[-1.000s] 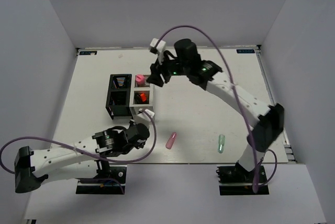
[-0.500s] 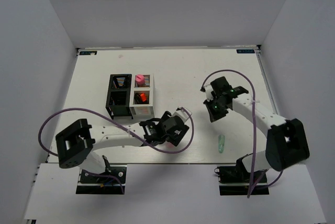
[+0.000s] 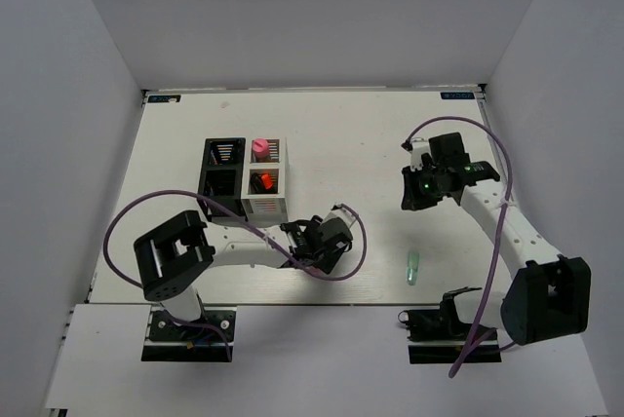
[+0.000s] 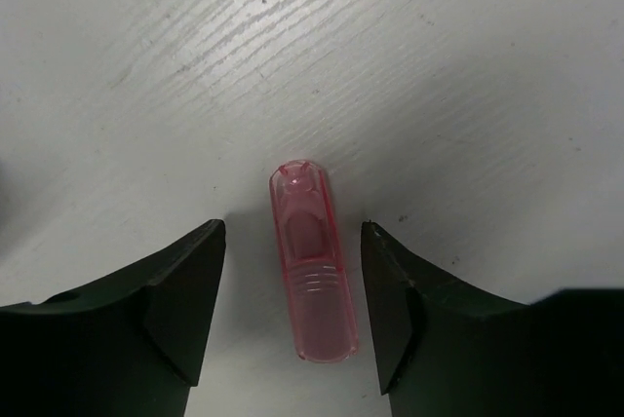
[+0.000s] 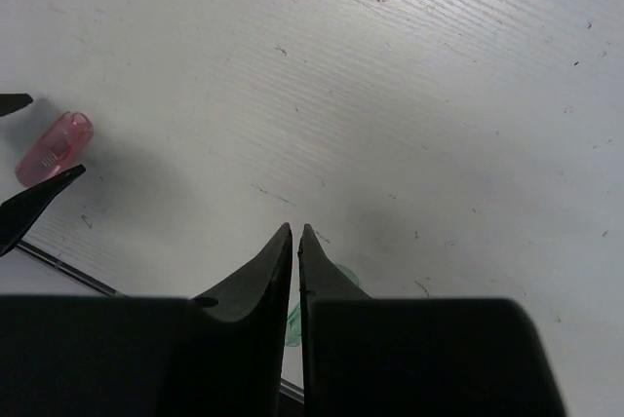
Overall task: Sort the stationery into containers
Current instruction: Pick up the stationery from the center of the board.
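The left gripper [image 4: 291,285] has its two black fingers [image 4: 185,290] spread apart, one on each side of the pale pink translucent plastic stick [image 4: 310,271]. Neither finger appears to touch the stick, so nothing is grasped yet. The stick lies flat on the white wood-grain table [image 4: 458,66], lengthwise between the open jaws, which looks like a straddle set up so that closing them would pinch its sides. The end of the stick nearest the wrist runs into shadow, and the outer parts of the fingers are cut off by the frame. In the top view the gripper itself hides the stick. It sits just in front of the white two-compartment plastic organizer [image 3: 263,210], which stands against the black two-compartment organizer [image 3: 206,193]. A pink cap shows in the white one's far cell and something orange-red in its near cell; what fills the black one is too dark to tell. The right gripper [image 5: 295,234] is clenched on nothing, tips pressed together in the air, probably kept clear while the other arm works. The mint-green plastic stick [image 3: 412,267] lies loose on the table near the right arm's base, well apart from the containers. From the right wrist only a sliver of it peeks out behind the fingers.
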`<state>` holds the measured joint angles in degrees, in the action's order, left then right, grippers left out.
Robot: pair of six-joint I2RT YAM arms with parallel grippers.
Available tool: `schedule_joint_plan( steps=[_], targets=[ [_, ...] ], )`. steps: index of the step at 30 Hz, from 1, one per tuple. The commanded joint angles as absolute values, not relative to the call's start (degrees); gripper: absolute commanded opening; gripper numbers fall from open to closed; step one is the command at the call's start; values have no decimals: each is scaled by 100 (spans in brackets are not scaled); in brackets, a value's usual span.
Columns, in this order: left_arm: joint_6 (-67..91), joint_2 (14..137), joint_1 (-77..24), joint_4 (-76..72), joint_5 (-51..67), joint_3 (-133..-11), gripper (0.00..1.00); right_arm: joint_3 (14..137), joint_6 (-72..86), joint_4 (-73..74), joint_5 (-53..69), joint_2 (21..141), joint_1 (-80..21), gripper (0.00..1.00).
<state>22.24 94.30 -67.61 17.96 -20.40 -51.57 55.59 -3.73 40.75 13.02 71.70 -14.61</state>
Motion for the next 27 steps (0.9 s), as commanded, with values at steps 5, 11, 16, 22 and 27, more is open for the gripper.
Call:
schedule_joint_plan(
  steps=[5,11,16,22,27],
  targets=[
    [2786,9799,-6732,2373,-2065,-5528,61,5581,-299,4052,1801,6882,-1099,9],
    [3040,9870,-6750,2670,-1820,-5572,29,5563,-272,4052,2012,6829,-862,9],
    [3068,9739,-6750,2856,-1617,-5546,11,5511,-299,4052,2214,6750,-712,11],
    [2313,8527,-6741,2734,-2109,-5704,0,5502,-826,4219,3137,6829,-598,70],
    [1716,6980,-6601,2384,-2873,-5557,0,5458,-1037,4263,3550,6812,-589,24]
  ],
)
